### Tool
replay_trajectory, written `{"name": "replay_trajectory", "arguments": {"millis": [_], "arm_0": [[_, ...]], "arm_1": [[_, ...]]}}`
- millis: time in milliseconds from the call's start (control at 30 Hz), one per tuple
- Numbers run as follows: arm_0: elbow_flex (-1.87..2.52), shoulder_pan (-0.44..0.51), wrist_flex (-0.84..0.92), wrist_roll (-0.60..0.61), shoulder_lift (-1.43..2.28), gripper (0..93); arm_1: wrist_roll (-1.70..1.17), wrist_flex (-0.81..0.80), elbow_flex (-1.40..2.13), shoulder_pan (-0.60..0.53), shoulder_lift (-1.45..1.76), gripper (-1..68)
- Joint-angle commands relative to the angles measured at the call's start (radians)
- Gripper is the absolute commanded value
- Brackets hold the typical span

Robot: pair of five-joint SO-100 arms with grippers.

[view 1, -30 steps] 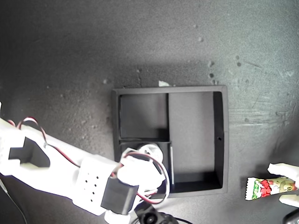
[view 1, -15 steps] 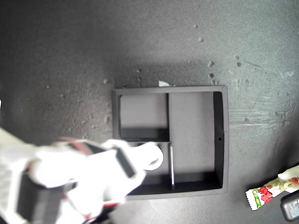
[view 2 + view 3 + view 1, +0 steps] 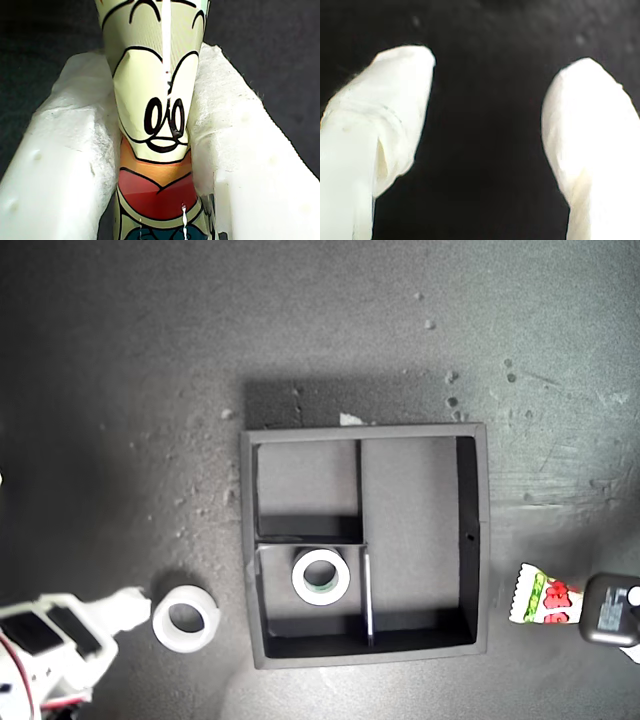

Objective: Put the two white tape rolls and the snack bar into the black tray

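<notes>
The black tray (image 3: 479, 540) lies in the middle of the exterior view. One white tape roll (image 3: 299, 578), with a greenish inner rim, lies flat in its small near compartment. The other white tape roll (image 3: 163, 621) rests on the dark surface to the exterior view's left of the tray. My second gripper (image 3: 120, 612) sits just beside that roll, open, with only dark surface between its fingers (image 3: 495, 65). At the exterior view's right edge the snack bar (image 3: 540, 598) sticks out of my first gripper (image 3: 590, 605). The first wrist view shows the wrapper (image 3: 155, 115) clamped by that gripper (image 3: 152, 60).
The dark table surface (image 3: 330, 330) is speckled with small pale crumbs behind and beside the tray. The tray's long compartment (image 3: 415, 530) and far small compartment (image 3: 305, 485) hold nothing.
The second arm has pulled back from over the tray to the exterior view's lower left, leaving a tape roll in the near compartment. The other roll now shows. The snack bar has shifted slightly.
</notes>
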Motion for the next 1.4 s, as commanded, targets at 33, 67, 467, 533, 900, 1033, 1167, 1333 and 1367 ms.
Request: {"name": "replay_trajectory", "arguments": {"millis": [33,67,467,533,900,1033,1167,1333,1367], "arm_0": [[0.006,0.064,-0.123,-0.025,-0.117,16.9],[0.008,0.067,-0.144,-0.029,-0.144,16.9],[0.077,0.049,-0.334,-0.003,-0.261,17.0],[0.089,0.034,-0.342,-0.006,-0.270,17.2],[0.100,-0.110,-0.419,-0.002,-0.419,0.0],[0.100,-0.150,-0.342,0.026,-0.311,0.0],[-0.018,-0.224,-0.100,0.124,-0.163,0.0],[-0.344,-0.385,0.118,0.368,-0.150,0.0],[-0.417,-0.416,0.140,0.411,-0.175,0.0]], "arm_1": [[-0.067,0.005,-0.112,0.100,0.008,-0.4],[-0.144,-0.014,-0.126,0.137,0.006,-0.5],[-1.514,-0.104,-0.367,0.391,0.000,-0.7],[-1.582,-0.086,-0.407,0.390,-0.005,-0.7],[-1.832,0.360,-1.106,0.325,-0.462,-0.7],[-1.894,0.402,-1.190,0.360,-0.560,-0.6],[-1.983,0.387,-1.126,0.408,-0.563,-0.6],[-2.092,0.328,-1.042,0.454,-0.606,-0.6],[-2.111,0.328,-1.051,0.462,-0.638,-0.6]]}}
